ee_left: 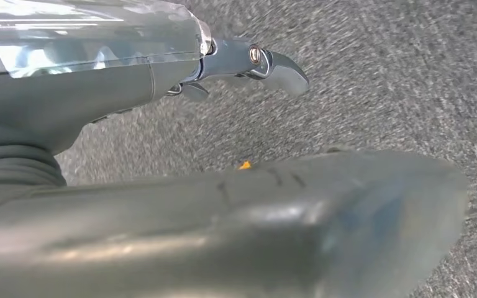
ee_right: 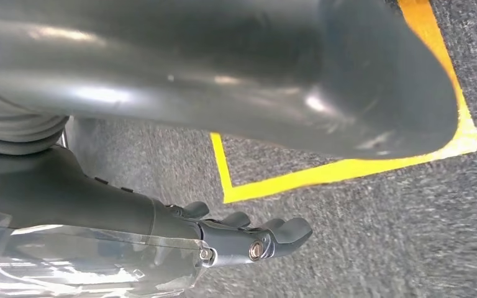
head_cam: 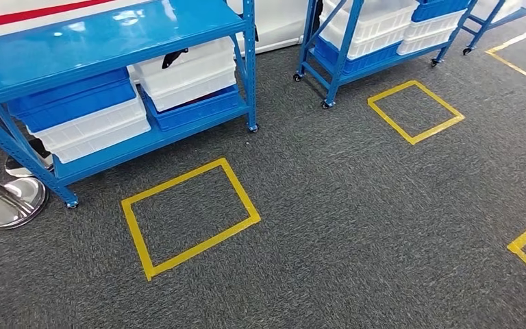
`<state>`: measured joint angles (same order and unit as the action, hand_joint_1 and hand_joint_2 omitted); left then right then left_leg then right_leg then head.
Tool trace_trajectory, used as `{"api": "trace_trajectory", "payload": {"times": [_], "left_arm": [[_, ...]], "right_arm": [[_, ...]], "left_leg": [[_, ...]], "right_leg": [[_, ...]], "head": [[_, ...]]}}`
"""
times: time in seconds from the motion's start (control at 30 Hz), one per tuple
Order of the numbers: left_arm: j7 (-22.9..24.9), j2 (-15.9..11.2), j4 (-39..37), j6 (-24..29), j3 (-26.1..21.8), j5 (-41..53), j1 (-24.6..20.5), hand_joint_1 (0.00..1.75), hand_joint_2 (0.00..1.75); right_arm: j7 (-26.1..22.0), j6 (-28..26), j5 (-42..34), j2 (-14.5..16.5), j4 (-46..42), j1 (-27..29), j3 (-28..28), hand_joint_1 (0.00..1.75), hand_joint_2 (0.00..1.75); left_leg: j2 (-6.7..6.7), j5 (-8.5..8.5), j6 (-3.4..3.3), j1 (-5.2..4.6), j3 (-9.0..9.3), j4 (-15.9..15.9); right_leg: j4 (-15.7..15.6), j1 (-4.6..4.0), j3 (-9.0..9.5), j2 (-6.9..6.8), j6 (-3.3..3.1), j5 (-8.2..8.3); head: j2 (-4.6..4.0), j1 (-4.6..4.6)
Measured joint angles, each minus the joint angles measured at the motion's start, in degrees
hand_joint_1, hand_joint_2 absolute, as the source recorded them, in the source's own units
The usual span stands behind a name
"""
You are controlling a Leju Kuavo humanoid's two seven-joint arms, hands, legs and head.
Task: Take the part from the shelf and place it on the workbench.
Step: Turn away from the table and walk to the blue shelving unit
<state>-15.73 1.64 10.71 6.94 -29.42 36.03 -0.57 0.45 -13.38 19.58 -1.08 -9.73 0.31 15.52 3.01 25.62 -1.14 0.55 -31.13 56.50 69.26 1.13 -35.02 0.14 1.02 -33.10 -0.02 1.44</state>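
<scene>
Both hands hang over the grey carpet holding nothing: the left hand (ee_left: 242, 68) with fingers loosely extended, the right hand (ee_right: 248, 236) slightly curled and apart. Blue and white bins sit on the lower tier of the blue shelf (head_cam: 109, 41) at the carpet's far left; I cannot tell where the part lies.

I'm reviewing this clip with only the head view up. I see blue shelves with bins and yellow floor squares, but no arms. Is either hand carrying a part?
Observer: No. The left wrist view shows the left hand holding nothing, its fingers loose over grey carpet.
Operator: And the other one?
Observer: The right hand holds nothing either. Its fingers are slightly curled and apart from the thumb.
Operator: What lies beneath it?
Observer: A corner of yellow tape on the carpet, partly hidden by the thumb.
</scene>
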Motion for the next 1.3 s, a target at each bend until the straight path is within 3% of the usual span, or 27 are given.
{"api": "trace_trajectory", "payload": {"times": [0.07,0.1,0.13,0.2,0.27,0.3,0.37,0.43,0.47,0.5,0.53,0.6,0.67,0.73,0.8,0.87,0.9,0.93,0.97,1.0,1.07,1.1,1.17,1.3], "left_arm": [[-0.14,0.06,0.0,-0.11,0.0,0.07,-0.07,0.0,0.0],[-0.21,0.07,0.0,-0.17,0.0,0.1,-0.15,0.0,0.0],[-0.26,0.08,0.0,-0.24,0.0,0.13,-0.18,0.0,0.0],[-0.31,0.06,0.0,-0.39,0.0,0.14,-0.12,0.0,0.0],[-0.28,0.1,-0.01,-0.52,0.01,0.14,0.02,0.0,0.0],[-0.26,0.12,-0.02,-0.55,0.01,0.13,0.0,0.0,0.0],[-0.22,0.14,-0.02,-0.56,0.01,0.07,-0.16,0.0,0.0],[-0.22,0.13,-0.02,-0.55,0.0,-0.01,-0.21,0.0,0.0],[-0.22,0.13,-0.02,-0.52,0.0,-0.04,-0.11,0.0,0.0],[-0.21,0.13,-0.02,-0.46,-0.01,-0.08,-0.01,0.0,0.0],[-0.21,0.13,-0.02,-0.39,-0.04,-0.14,0.06,0.0,0.0],[-0.2,0.11,-0.01,-0.16,-0.15,-0.27,-0.07,0.0,0.0],[-0.19,0.1,0.0,0.04,-0.27,-0.33,-0.21,0.0,0.0],[-0.18,0.13,-0.01,0.1,-0.33,-0.32,-0.02,0.0,0.0],[-0.17,0.23,-0.02,0.09,-0.36,-0.28,0.08,0.0,0.0],[-0.19,0.33,-0.02,-0.02,-0.37,-0.27,-0.15,0.0,0.0],[-0.21,0.34,-0.02,-0.15,-0.37,-0.32,-0.25,0.0,0.0],[-0.22,0.37,-0.02,-0.33,-0.38,-0.37,-0.25,0.0,0.0],[-0.22,0.39,-0.02,-0.51,-0.39,-0.43,-0.19,0.0,0.0],[-0.21,0.43,-0.02,-0.64,-0.41,-0.48,-0.11,0.0,0.0],[-0.2,0.51,-0.02,-0.73,-0.46,-0.57,-0.01,0.0,0.0],[-0.2,0.54,-0.02,-0.69,-0.52,-0.62,-0.04,0.0,0.0],[-0.2,0.55,-0.02,-0.6,-0.75,-0.73,-0.1,0.0,0.0],[-0.15,0.67,-0.02,-0.5,-1.23,-1.07,-0.09,0.0,0.0]], "right_arm": [[-0.01,-0.01,-0.03,0.0,0.02,0.09,0.0,0.0,0.0],[-0.02,-0.02,-0.07,0.01,0.03,0.11,0.0,0.0,0.0],[-0.03,-0.02,-0.09,0.02,0.04,0.09,0.0,0.0,0.0],[-0.02,-0.02,-0.1,0.05,0.05,-0.06,0.0,0.0,0.0],[0.01,-0.02,0.05,0.11,0.04,-0.15,0.0,0.0,0.0],[0.01,-0.02,0.14,0.14,0.05,-0.09,0.0,0.0,0.0],[0.01,-0.01,0.26,0.14,0.06,0.14,-0.01,0.0,0.0],[0.03,0.01,0.34,0.14,0.07,0.29,-0.02,0.0,0.0],[0.03,0.01,0.4,0.14,0.07,0.29,-0.03,0.0,0.0],[0.03,0.01,0.5,0.14,0.07,0.26,-0.04,0.0,0.0],[0.03,0.01,0.64,0.15,0.07,0.21,-0.07,0.0,0.0],[0.03,0.02,0.91,0.21,0.07,0.13,-0.11,0.0,0.0],[0.09,0.01,0.98,0.28,0.06,0.03,-0.13,0.0,0.0],[0.17,-0.07,0.98,0.32,0.05,-0.24,-0.13,0.0,0.0],[0.28,-0.19,0.92,0.37,0.04,-0.34,-0.13,0.0,0.0],[0.35,-0.49,0.45,0.39,0.04,-0.08,-0.13,0.0,0.0],[0.35,-0.68,0.11,0.38,0.04,0.05,-0.12,0.0,0.0],[0.33,-0.84,-0.22,0.38,0.04,0.14,-0.1,0.0,0.0],[0.27,-0.93,-0.48,0.38,0.04,0.18,-0.09,0.0,0.0],[0.19,-0.95,-0.62,0.38,0.04,0.2,-0.09,0.0,0.0],[0.05,-0.92,-0.77,0.38,0.04,0.25,-0.09,0.0,0.0],[0.02,-0.89,-0.79,0.39,0.04,0.25,-0.09,0.0,0.0],[-0.01,-0.74,-0.8,0.42,0.04,0.22,-0.08,0.0,0.0],[-0.03,-0.16,-0.79,0.45,0.01,0.2,-0.08,0.0,0.0]], "left_leg": [[1.2,0.14,0.57,0.01,-0.24,0.52],[1.71,0.15,0.95,-0.03,-0.45,0.74],[2.16,0.1,1.34,-0.09,-0.68,0.89],[2.97,-0.16,2.1,0.0,-1.05,0.8],[1.69,0.71,2.68,0.15,-1.71,1.9],[0.36,2.1,2.91,0.17,-2.63,3.91],[-2.07,6.26,3.23,0.19,-5.77,11.13],[-2.55,8.81,3.37,0.19,-8.27,17.44],[-2.63,8.56,3.27,0.16,-8.08,17.8],[-2.78,7.37,3.05,0.1,-6.77,15.94],[-3.29,5.56,2.65,-0.05,-4.45,12.06],[-5.46,3.0,1.57,-0.7,-0.08,3.97],[-6.48,2.4,0.87,-1.22,1.33,0.72],[-5.41,1.86,0.46,-1.1,1.33,0.26],[-4.37,1.06,-0.08,-0.72,1.55,-0.51],[-3.4,0.6,-0.46,-0.52,1.42,-0.86],[-2.93,0.56,-0.56,-0.51,1.25,-0.85],[-2.45,0.64,-0.57,-0.49,1.18,-0.83],[-2.02,0.78,-0.5,-0.45,1.22,-0.79],[-1.66,0.98,-0.34,-0.36,1.38,-0.7],[-1.14,1.62,0.24,-0.17,1.75,-0.28],[-0.93,2.11,0.65,-0.18,1.79,0.11],[-0.7,2.92,1.39,-0.31,1.71,0.59],[-1.32,4.19,2.59,-0.07,1.39,2.55]], "right_leg": [[-7.27,0.31,3.34,1.95,-0.04,3.22],[-9.43,0.35,4.25,2.65,-0.16,3.92],[-10.31,0.3,4.53,3.09,-0.36,4.02],[-10.35,0.12,4.41,2.18,-1.04,4.2],[-10.64,0.11,4.37,1.04,-1.99,4.52],[-10.79,0.1,4.28,0.4,-2.43,4.66],[-10.82,-0.16,3.98,-0.91,-2.9,4.75],[-10.78,-0.51,3.73,-2.33,-3.03,4.77],[-10.77,-0.68,3.71,-2.96,-3.05,4.78],[-10.76,-0.85,3.75,-3.57,-3.08,4.77],[-10.76,-1.01,3.86,-4.16,-3.08,4.75],[-10.7,-1.35,4.07,-5.32,-2.93,4.66],[-10.67,-1.48,4.15,-6.34,-2.51,4.62],[-10.64,-1.35,4.29,-6.83,-1.91,4.58],[-8.8,-1.13,3.64,-4.62,-1.21,3.14],[-2.75,-0.82,0.84,-1.49,-0.65,-0.39],[1.02,-0.67,-1.04,-0.78,-0.46,-2.02],[3.86,-0.5,-2.53,-0.51,-0.26,-2.7],[4.87,-0.33,-3.24,-0.42,-0.08,-2.24],[3.66,-0.14,-2.85,-0.4,0.08,-0.68],[-3.32,0.32,0.25,-0.2,0.41,3.43],[-6.64,0.39,1.78,0.06,0.36,4.54],[-9.61,0.34,3.13,0.48,-0.24,4.63],[-9.91,0.14,4.01,0.14,-2.07,3.75]], "head": [[0.0,-0.01],[0.0,-0.01],[0.0,-0.01],[0.0,0.0],[0.0,0.02],[0.0,0.03],[0.0,0.05],[0.0,0.04],[0.0,0.04],[0.0,0.04],[0.0,0.04],[0.0,0.04],[0.0,0.04],[0.0,0.04],[0.0,0.03],[0.0,0.01],[0.0,0.01],[0.0,0.01],[0.0,0.01],[0.0,0.0],[0.0,0.0],[0.0,0.01],[0.0,0.02],[0.01,0.03]]}}
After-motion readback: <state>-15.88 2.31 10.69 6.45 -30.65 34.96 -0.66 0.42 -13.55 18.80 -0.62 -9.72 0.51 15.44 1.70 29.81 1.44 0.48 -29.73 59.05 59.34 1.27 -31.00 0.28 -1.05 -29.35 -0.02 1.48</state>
